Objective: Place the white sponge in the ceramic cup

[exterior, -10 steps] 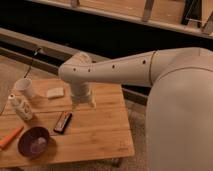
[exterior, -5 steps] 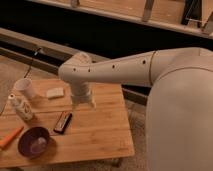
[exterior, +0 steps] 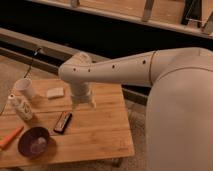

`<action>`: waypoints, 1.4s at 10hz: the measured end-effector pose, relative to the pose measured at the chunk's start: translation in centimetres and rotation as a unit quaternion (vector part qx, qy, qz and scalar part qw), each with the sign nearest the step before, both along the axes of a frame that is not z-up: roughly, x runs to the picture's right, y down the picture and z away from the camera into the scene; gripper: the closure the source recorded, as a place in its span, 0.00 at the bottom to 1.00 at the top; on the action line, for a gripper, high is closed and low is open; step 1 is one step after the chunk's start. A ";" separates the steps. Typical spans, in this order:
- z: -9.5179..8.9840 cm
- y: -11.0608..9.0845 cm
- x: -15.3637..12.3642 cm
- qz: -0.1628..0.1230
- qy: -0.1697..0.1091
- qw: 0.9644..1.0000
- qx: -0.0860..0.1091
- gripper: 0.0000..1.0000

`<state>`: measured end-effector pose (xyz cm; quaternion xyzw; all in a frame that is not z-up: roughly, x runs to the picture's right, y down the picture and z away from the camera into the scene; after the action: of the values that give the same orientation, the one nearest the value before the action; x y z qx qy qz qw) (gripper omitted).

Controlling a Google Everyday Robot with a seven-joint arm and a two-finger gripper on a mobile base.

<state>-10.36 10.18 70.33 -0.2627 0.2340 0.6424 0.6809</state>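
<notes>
The white sponge (exterior: 55, 92) lies flat on the wooden table (exterior: 105, 135), near its far edge. Just left of it stands the ceramic cup (exterior: 24, 88), upright at the table's far left corner. My gripper (exterior: 83, 104) hangs from the white arm over the middle of the table, to the right of the sponge and a little nearer the camera. It points down, open, with nothing between its fingers. A clear gap separates it from the sponge.
A white capped bottle (exterior: 20, 107) stands in front of the cup. A black bar (exterior: 63, 122) lies below the gripper's left side. A purple bowl (exterior: 34, 142) and an orange object (exterior: 10, 138) sit at the near left. My bulky white arm fills the right side.
</notes>
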 end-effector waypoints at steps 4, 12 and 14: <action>0.0 0.0 0.0 0.000 0.000 1.000 0.000 0.35; 0.2 -0.6 -0.9 -0.028 -0.039 0.999 0.023 0.35; 0.6 -1.7 -2.0 -0.075 -0.056 0.994 0.048 0.35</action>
<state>-12.31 8.50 70.95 -0.2471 0.1830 0.5841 0.7512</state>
